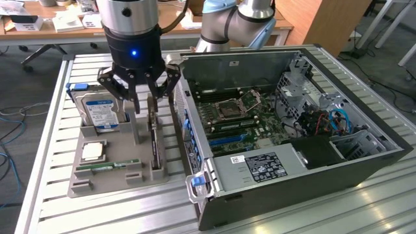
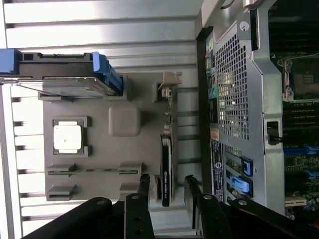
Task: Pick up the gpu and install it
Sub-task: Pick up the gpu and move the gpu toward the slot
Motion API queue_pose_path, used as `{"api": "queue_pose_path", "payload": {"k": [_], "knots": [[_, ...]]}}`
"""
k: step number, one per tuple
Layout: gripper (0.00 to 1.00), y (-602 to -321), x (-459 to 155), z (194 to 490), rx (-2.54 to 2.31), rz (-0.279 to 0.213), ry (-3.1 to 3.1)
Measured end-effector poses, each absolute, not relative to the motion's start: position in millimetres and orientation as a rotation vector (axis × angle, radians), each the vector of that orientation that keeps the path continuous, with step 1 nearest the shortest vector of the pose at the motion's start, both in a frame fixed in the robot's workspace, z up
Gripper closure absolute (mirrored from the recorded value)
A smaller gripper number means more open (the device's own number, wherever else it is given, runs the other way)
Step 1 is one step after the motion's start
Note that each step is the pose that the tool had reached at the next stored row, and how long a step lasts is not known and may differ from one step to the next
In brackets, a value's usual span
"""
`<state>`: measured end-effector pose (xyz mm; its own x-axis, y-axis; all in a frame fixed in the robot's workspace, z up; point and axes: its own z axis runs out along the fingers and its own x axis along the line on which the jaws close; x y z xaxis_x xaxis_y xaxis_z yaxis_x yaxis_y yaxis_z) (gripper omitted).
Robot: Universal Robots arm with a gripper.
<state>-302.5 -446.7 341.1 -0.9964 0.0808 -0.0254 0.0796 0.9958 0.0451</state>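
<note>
Nearest the exterior camera: the case (image 1: 273, 195), side panel off, a blue latch (image 1: 198, 183) at its near corner, the board (image 1: 234, 117) exposed inside. Just beside it, on the exterior view's left, a grey tray (image 1: 97, 183) on the slatted counter (image 1: 97, 217).

Standing on edge in the tray slot closest to the case: the gpu (image 1: 155, 141), slim and dark, not yet lifted. Hanging directly over it: the end effector (image 1: 144, 103), spread, with its fingers (image 2: 144, 191) straddling the card, a gap on either side in the wrist view, nothing pinched.

Risks, as a judgement from here:
- Could shove the card sideways and tilt it in the slot if closed off-centre.
- Could lose so thin an edge to a slip or twist on lifting.
- Might drag the tray up too, given a tight slot.
- Could clip the case rim, so close by, on the way across.

Count: one gpu; one drive (image 1: 101, 112), upright at the tray's far end; one CPU (image 1: 93, 151), flat; one RAM stick (image 1: 107, 165), nearer than the CPU; one tray; one case; one arm.
</note>
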Motion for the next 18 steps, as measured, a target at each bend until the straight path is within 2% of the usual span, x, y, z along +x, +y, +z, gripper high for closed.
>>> {"api": "queue_pose_path", "payload": {"k": [18], "knots": [[0.59,-447,-303,311,0.125,0.069,3.111]]}}
